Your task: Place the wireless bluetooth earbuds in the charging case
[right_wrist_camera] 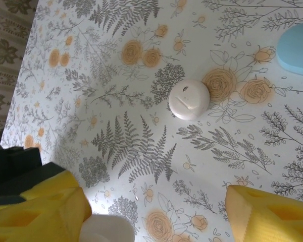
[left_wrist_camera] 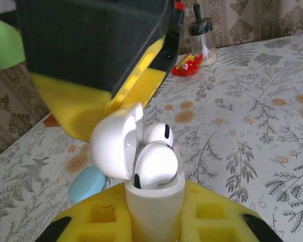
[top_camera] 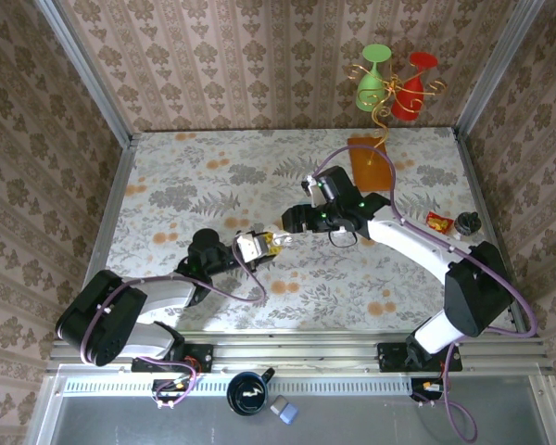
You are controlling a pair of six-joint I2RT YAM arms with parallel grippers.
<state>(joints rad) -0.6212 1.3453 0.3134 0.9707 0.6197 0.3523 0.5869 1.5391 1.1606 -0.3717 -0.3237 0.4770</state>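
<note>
Left wrist: earbuds (left_wrist_camera: 156, 164) apparently inside left gripper's (left_wrist_camera: 154, 224) case (left_wrist_camera: 154, 199).

My left pads (left_wrist_camera: 217, 222) look like matt yellow foam or rubber, moulded with square hollows. The case (left_wrist_camera: 154, 212) is smooth white plastic with a soft sheen, and its buds (left_wrist_camera: 156, 164) are glossier, with shiny black spots. The table (left_wrist_camera: 252, 126) has a matt printed floral covering, the round case (right_wrist_camera: 189, 99) looks like smooth plastic, and the jar (left_wrist_camera: 202, 38) is clear glass under a black lid.
</note>
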